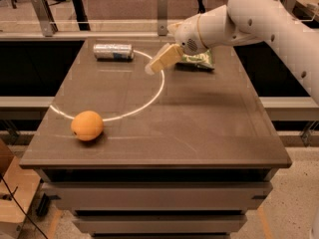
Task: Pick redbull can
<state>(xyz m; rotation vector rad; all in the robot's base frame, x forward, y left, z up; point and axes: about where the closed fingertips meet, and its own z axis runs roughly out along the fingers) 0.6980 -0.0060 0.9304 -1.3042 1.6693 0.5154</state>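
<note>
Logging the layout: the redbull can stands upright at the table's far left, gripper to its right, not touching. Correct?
No: the camera view shows the redbull can lying on its side, not upright. It is at the far left of the table, with the gripper to its right, not touching.

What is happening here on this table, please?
A white robot arm reaches over the brown table. Its gripper hovers above the surface, just right of the redbull can. The can lies on its side near the far edge, not yet touched. A green crisp bag lies partly behind the arm, and an orange sits near the front left.
</note>
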